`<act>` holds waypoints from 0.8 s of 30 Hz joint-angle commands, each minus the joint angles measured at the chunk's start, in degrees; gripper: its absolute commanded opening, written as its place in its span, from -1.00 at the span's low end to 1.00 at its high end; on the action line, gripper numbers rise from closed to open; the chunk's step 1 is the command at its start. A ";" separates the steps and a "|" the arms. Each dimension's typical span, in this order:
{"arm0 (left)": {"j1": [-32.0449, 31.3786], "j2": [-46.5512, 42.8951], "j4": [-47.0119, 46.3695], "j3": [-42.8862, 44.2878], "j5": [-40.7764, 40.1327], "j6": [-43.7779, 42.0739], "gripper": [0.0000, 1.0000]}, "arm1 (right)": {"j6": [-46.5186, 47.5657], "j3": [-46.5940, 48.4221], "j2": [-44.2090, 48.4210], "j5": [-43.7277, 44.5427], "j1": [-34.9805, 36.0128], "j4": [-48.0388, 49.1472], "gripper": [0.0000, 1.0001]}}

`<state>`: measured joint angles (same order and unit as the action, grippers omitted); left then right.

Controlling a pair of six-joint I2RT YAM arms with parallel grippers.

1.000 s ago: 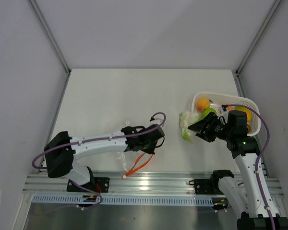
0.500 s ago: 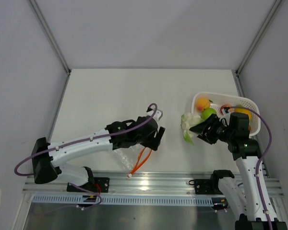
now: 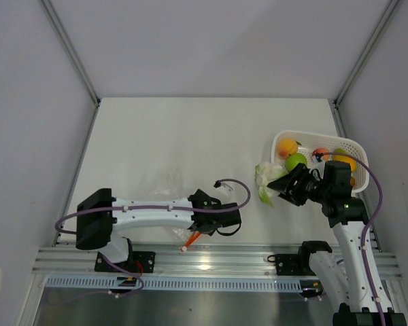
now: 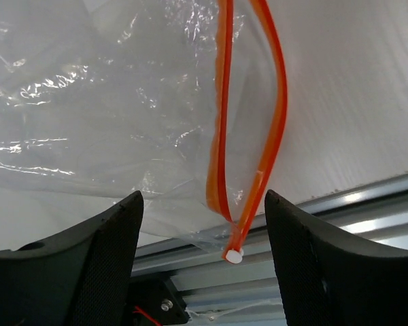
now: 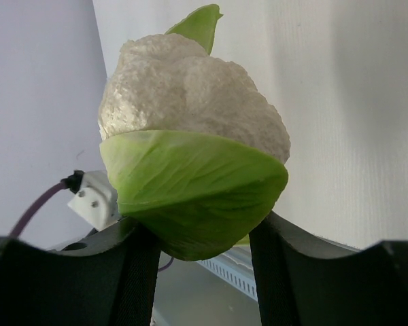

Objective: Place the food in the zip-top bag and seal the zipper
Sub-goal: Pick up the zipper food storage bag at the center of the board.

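We are noting the whitish cauliflower toy (image 5: 190, 136), green leaves at its base, clamped between the right gripper (image 3: 277, 185)'s 2 fingers, just left of the white basket (image 3: 359, 151) holding the other fruits (image 3: 296, 161). The zip-top bag (image 4: 88, 102) is lying crumpled near the table (image 3: 190, 136)'s front edge, its zipper (image 4: 280, 115) parted in a loop. The left gripper (image 4: 200, 210) is hovering over it, jaws wide, gripping nothing.
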<state>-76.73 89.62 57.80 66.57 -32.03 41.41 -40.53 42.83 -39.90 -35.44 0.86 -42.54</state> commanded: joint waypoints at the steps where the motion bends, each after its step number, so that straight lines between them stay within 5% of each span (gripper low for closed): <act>1: -1.58 4.92 6.27 4.44 -8.39 4.38 0.47 | 1.16 0.33 1.31 -2.00 -0.34 1.32 -1.00; 6: -2.28 9.51 8.90 6.29 -13.56 7.01 0.37 | 1.16 -0.64 1.76 -2.26 -0.34 1.32 -1.00; 17: -2.20 17.43 9.97 8.14 -22.55 10.71 -0.43 | 1.95 -0.47 2.11 -2.61 -2.18 0.36 -1.00; 21: -1.59 15.85 8.30 7.97 -22.29 8.87 -0.99 | 2.04 -0.73 2.72 -2.97 -2.36 -0.08 -1.00; 24: -0.62 13.57 6.36 7.70 -20.62 6.06 -0.99 | 2.21 -0.64 2.81 -3.14 -2.36 -0.52 -1.00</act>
<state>-78.19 107.11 66.43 72.88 -51.70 49.45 -39.57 42.00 -37.89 -36.45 -1.23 -43.05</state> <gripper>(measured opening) 0.009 0.522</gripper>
